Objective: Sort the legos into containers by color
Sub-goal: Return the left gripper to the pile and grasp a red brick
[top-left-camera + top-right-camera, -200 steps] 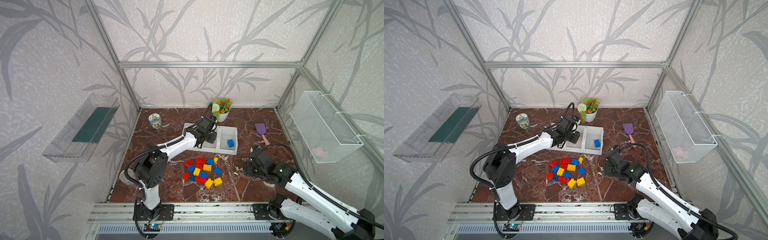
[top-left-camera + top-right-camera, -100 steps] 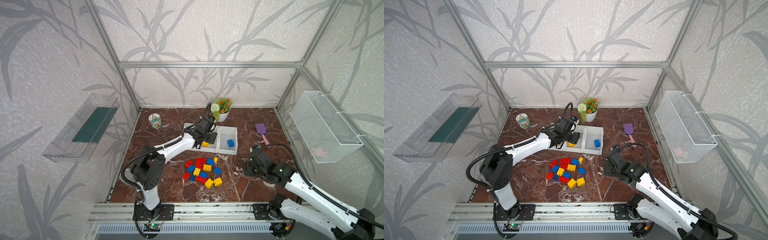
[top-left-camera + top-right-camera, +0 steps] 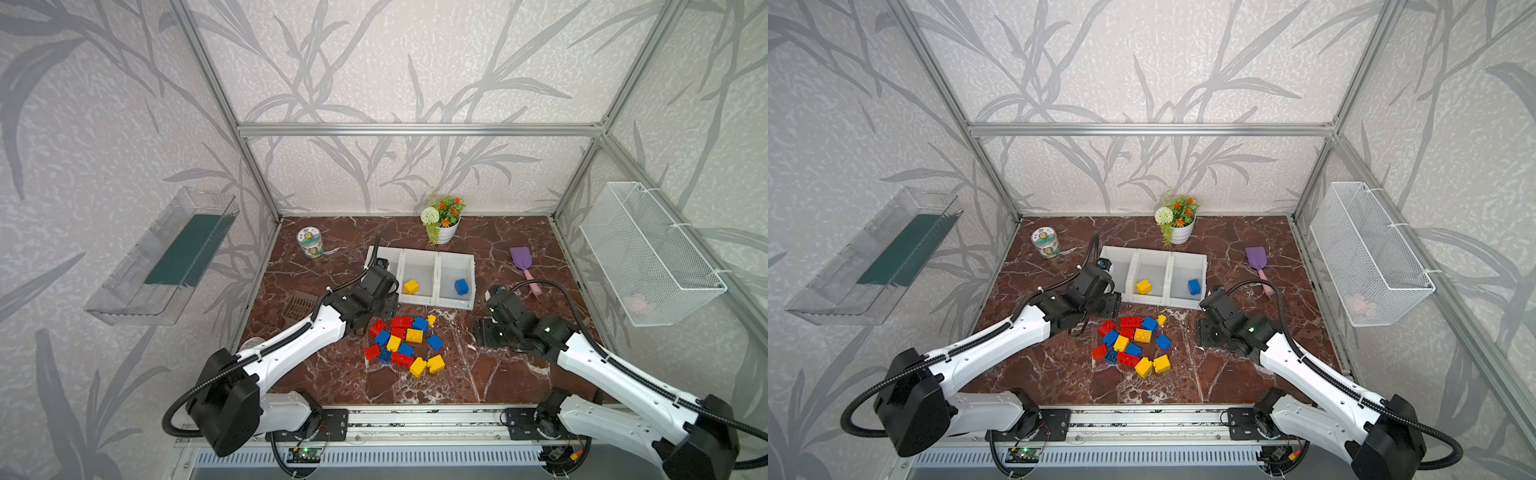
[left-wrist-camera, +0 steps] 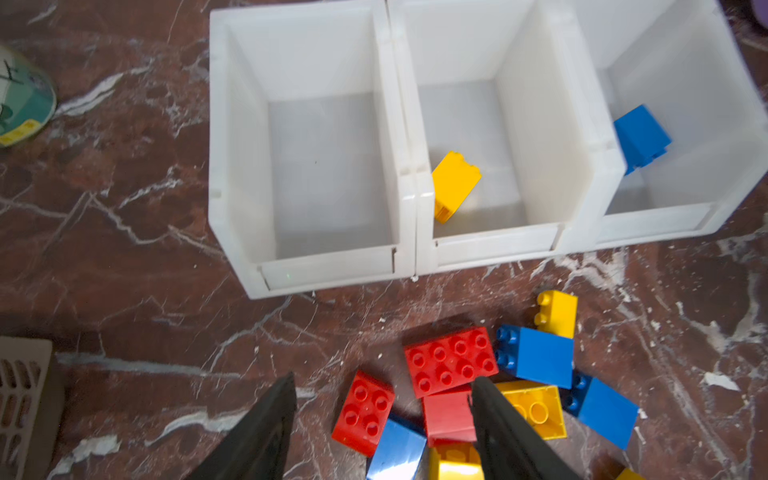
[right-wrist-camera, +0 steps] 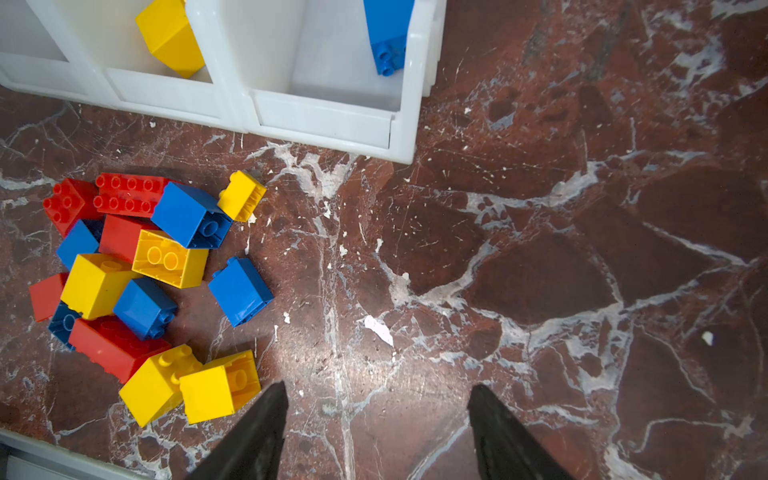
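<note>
1. You see the legos (image 3: 414,335) in plain red, yellow and blue.
2. Your containers (image 3: 436,270) are white all over.
3. The table (image 3: 478,374) is dark red-brown marble with white veins.
4. The walls (image 3: 374,62) are pale grey, with a darker grey leaf pattern.
5. The scoop (image 3: 520,257) is purple, its handle (image 3: 532,283) pink.
6. The flowers (image 3: 445,223) are orange and white, their pot (image 3: 446,237) white.

Overhead stereo pair, two wrist close-ups

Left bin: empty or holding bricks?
Empty. Left wrist view shows the left bin bare inside; a yellow brick lies in the middle bin, a blue brick in the right bin.
</note>
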`<state>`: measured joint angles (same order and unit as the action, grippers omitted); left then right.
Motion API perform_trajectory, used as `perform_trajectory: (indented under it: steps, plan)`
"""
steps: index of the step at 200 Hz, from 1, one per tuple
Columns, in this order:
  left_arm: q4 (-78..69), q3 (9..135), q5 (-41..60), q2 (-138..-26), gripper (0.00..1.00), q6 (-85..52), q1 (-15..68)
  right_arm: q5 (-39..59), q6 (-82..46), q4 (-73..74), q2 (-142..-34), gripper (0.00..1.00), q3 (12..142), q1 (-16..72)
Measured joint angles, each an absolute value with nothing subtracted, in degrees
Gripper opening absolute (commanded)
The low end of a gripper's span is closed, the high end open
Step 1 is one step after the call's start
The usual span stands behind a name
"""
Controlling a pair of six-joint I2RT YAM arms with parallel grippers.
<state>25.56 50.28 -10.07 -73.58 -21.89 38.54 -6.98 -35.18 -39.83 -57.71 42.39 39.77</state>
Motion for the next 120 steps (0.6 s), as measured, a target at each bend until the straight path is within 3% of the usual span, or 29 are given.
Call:
perform_trajectory:
  steps: [56, 120]
  plan:
    - [24.86, 47.57, -5.61, -75.81, 0.71, -22.04, 38.57, -8.27, -38.26, -37.41, -57.74, 0.7, 42.37, 42.85]
    - [23.66, 47.92, -1.69, -82.19, 0.82, -24.14, 38.57, -9.21, -40.12, -37.12, -60.01, 0.7, 42.37, 45.34]
